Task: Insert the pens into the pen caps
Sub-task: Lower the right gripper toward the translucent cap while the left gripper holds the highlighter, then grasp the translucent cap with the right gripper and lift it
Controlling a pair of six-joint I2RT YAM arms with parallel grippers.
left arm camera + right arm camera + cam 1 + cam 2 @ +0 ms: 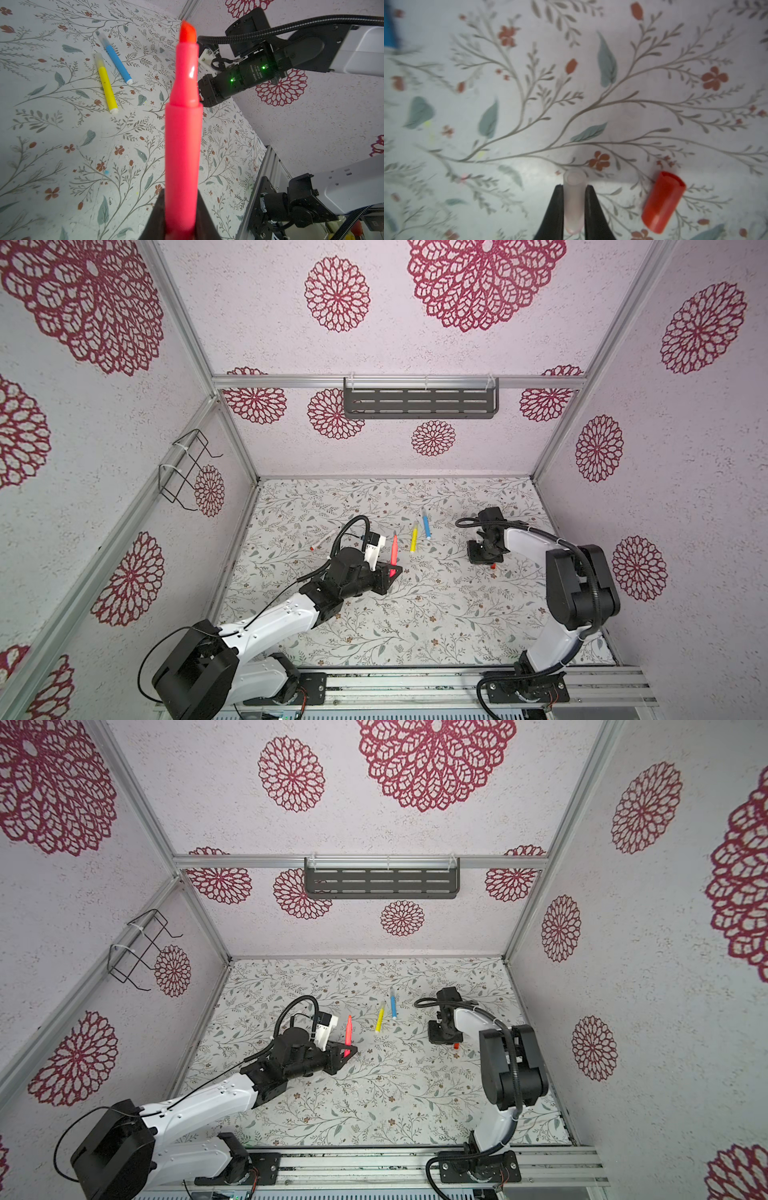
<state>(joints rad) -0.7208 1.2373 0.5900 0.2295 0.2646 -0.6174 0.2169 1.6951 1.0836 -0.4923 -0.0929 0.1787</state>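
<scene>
My left tool pinches the light, stiff pink pen by its tail, and my right tool clamps the probably slippery pale cap.

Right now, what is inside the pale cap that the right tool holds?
No pen: the open mouth of the pale cap looks empty. The right tool is shut on it; its fingers cover both sides, so the deeper part is hidden.

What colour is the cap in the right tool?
Pale, translucent, faintly pink; the cap shows best in the right wrist view.
</scene>
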